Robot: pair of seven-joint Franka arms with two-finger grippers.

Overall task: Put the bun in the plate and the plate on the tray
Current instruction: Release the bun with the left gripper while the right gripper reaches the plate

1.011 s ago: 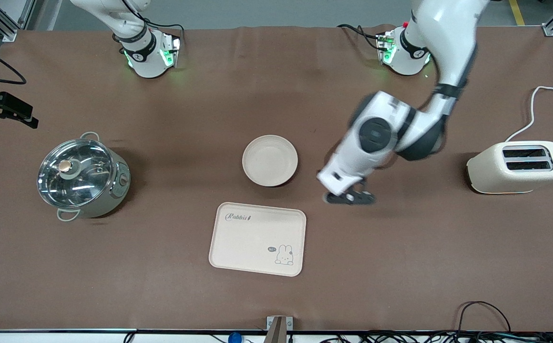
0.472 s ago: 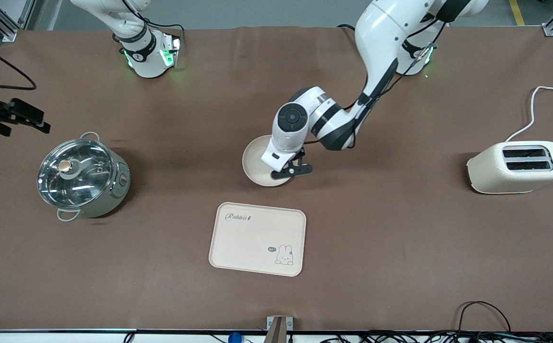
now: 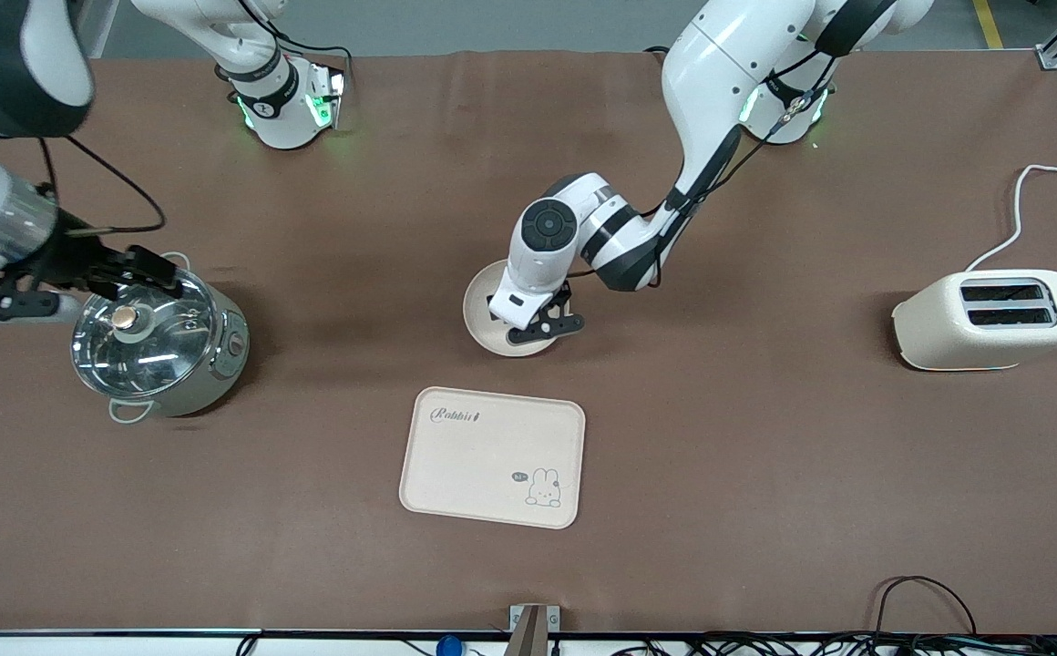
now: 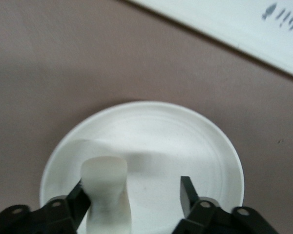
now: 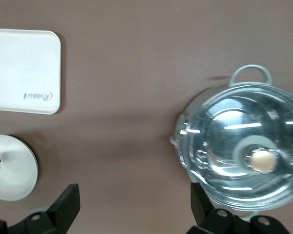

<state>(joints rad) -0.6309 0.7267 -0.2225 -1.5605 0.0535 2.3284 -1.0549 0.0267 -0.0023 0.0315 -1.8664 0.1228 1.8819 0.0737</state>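
Observation:
The round cream plate point(image 3: 483, 310) lies mid-table, a little farther from the front camera than the tray point(image 3: 492, 456). My left gripper point(image 3: 538, 326) hangs low over the plate and hides the bun in the front view. In the left wrist view the pale bun point(image 4: 105, 195) stands on the plate point(image 4: 185, 141), leaning against one finger. The other finger stands well apart, so the left gripper point(image 4: 135, 187) is open. My right gripper point(image 3: 73, 282) is up over the steel pot's edge, open and holding nothing point(image 5: 134, 204).
A glass-lidded steel pot point(image 3: 159, 342) stands toward the right arm's end of the table. A cream toaster point(image 3: 989, 319) with a white cord stands toward the left arm's end. The right wrist view shows the tray point(image 5: 22, 70), plate point(image 5: 10, 168) and pot point(image 5: 244, 151).
The left arm swung from the toaster side to over the plate and its jaws opened, leaving the bun on the plate. The right arm came in over the pot.

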